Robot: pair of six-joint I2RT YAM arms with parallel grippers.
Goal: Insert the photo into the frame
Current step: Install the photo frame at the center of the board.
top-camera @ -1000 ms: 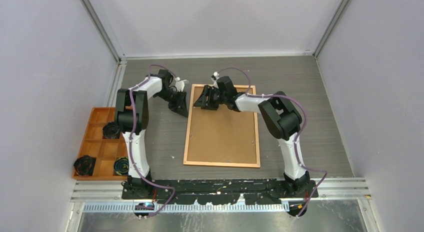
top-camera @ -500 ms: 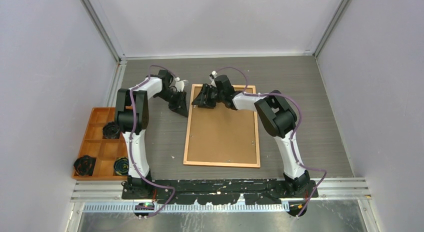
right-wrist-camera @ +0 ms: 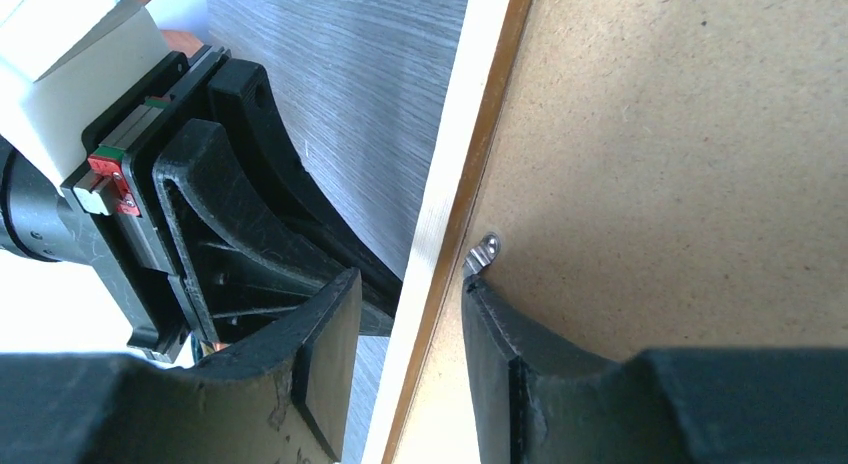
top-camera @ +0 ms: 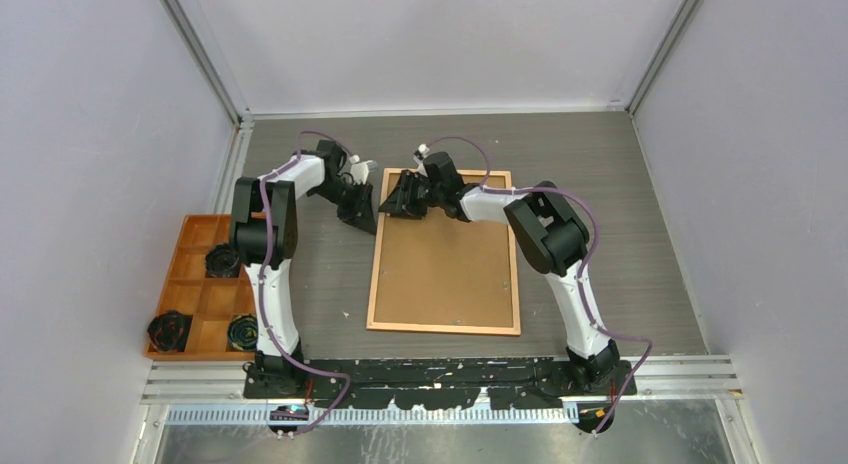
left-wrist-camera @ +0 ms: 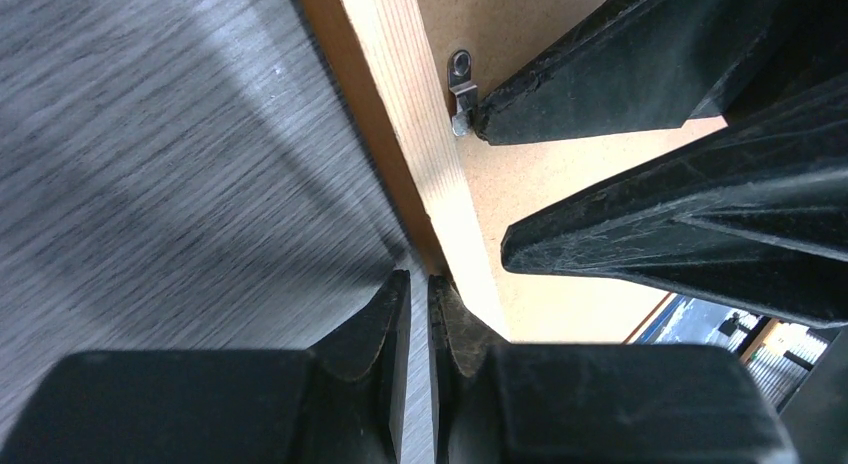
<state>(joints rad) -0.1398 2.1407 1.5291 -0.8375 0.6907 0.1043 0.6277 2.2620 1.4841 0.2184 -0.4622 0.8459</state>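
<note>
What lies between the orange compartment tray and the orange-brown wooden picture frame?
The white left arm rises over grey wood-grain tabletop between tray and frame; top view shows it.

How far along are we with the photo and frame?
Done: the thin-railed orange-brown wooden picture frame lies face down, brown fibreboard back on it. In hand: the open right pincer straddles its left rail, one finger at a small metal clip; the shut left pincer sits at the rail's outer side. Left: unclear; no photo shows, so it may already be inside.

My left arm (top-camera: 262, 229) and right arm (top-camera: 552, 236) reach far, converging.
My left gripper (left-wrist-camera: 420, 280) is pinched together; my right gripper (right-wrist-camera: 408, 284) has its jaws apart.
</note>
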